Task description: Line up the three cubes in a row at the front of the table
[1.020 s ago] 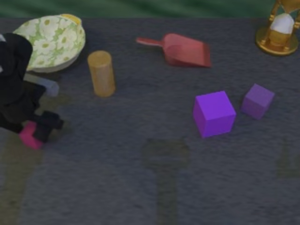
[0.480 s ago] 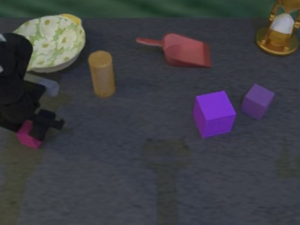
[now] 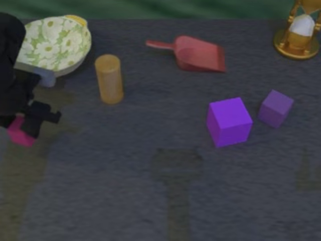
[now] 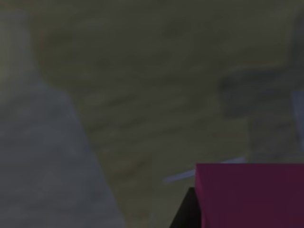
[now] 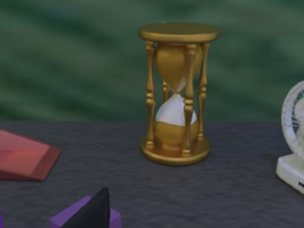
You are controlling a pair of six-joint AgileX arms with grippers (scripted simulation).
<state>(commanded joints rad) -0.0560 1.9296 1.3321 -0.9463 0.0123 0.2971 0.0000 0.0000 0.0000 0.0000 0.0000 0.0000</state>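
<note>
At nine o'clock on the table [image 3: 150, 201] my left gripper [image 3: 26, 128] is clamped on the magenta-pink cube [image 3: 19, 134]. The amber cylinder [image 3: 109, 79] stands at eleven, the bright violet cube [image 3: 228, 121] and dull purple cube [image 3: 275, 108] sit around three. The grip looks near the cube's edge, so I judge it could slip out. My right arm is out of the top view; its fingers I cannot tell

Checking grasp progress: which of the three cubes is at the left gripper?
The small magenta-pink cube, at the table's left edge under the left gripper. The bright violet cube and dull purple cube sit untouched at the right.
</note>
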